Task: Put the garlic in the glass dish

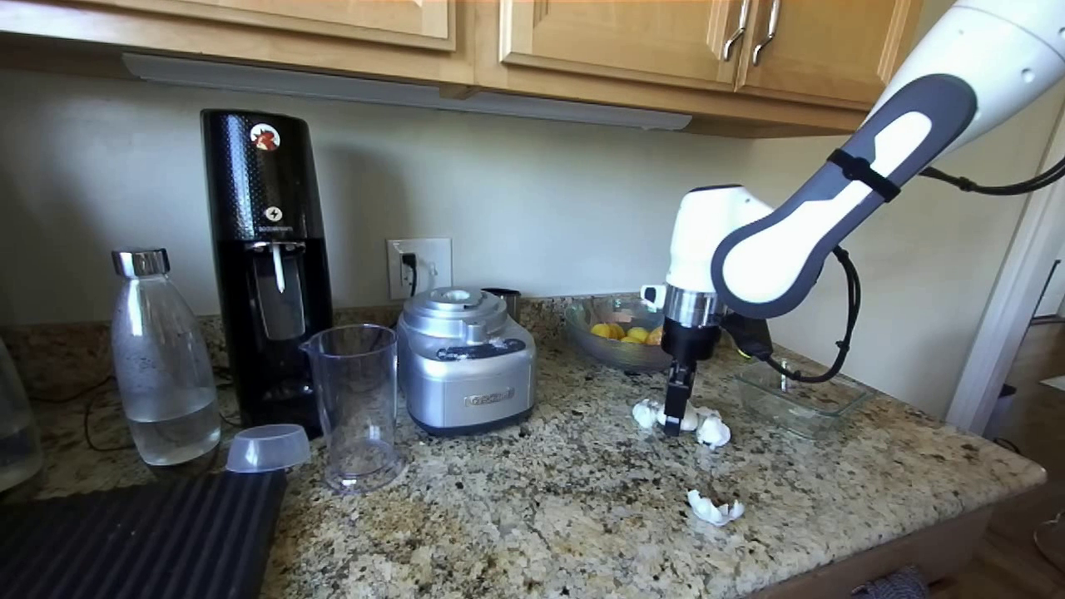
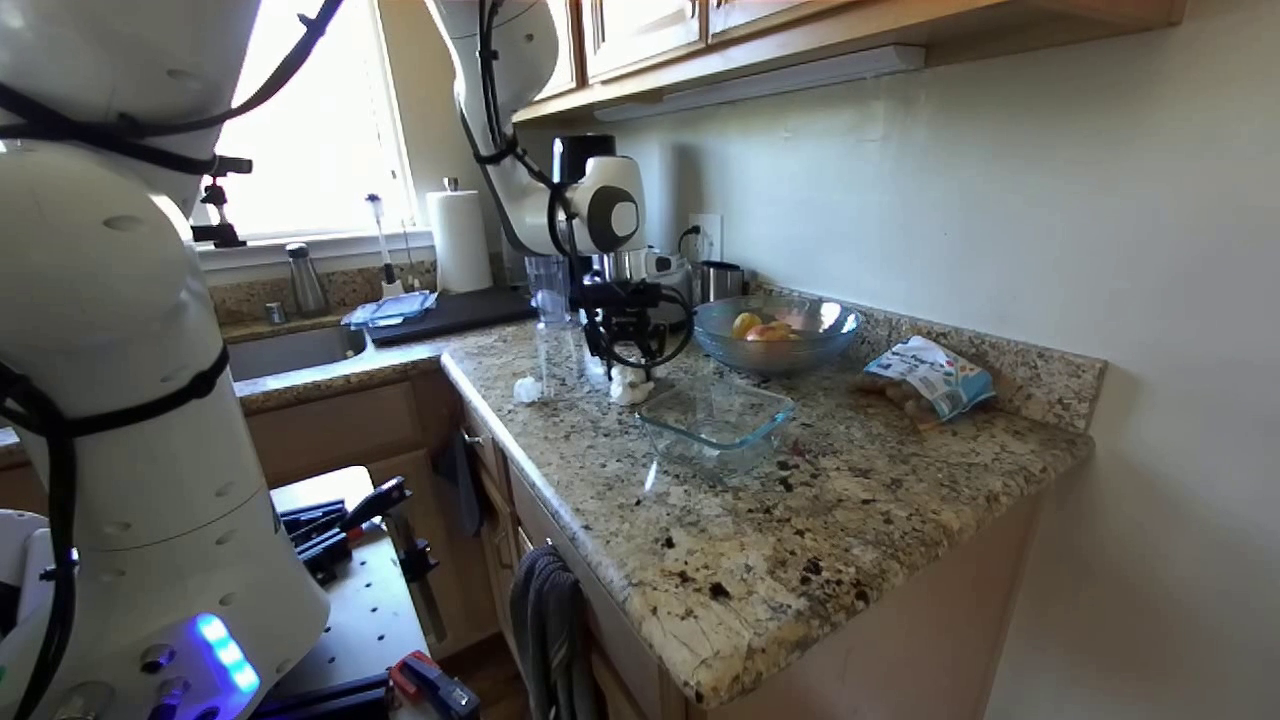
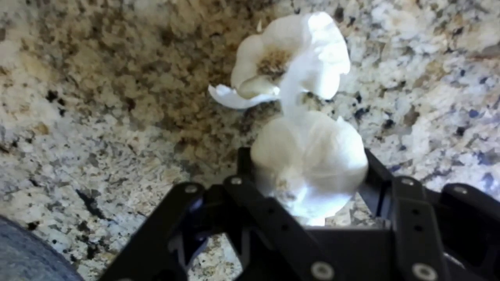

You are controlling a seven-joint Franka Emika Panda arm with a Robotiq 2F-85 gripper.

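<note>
My gripper points straight down near the counter. In the wrist view its two black fingers touch both sides of a whitish garlic bulb, shut on it. That bulb also shows at the fingers in an exterior view. A second garlic piece with loose skin lies beside it. In an exterior view, garlic lies on each side of the finger, and a white garlic peel lies apart toward the front. The clear glass dish, square with rounded corners, sits beside the gripper.
A large glass fruit bowl stands behind the garlic by the wall. A silver appliance base, a clear cup and a black soda machine stand further along. A bag lies beyond the dish. The counter's front edge is near.
</note>
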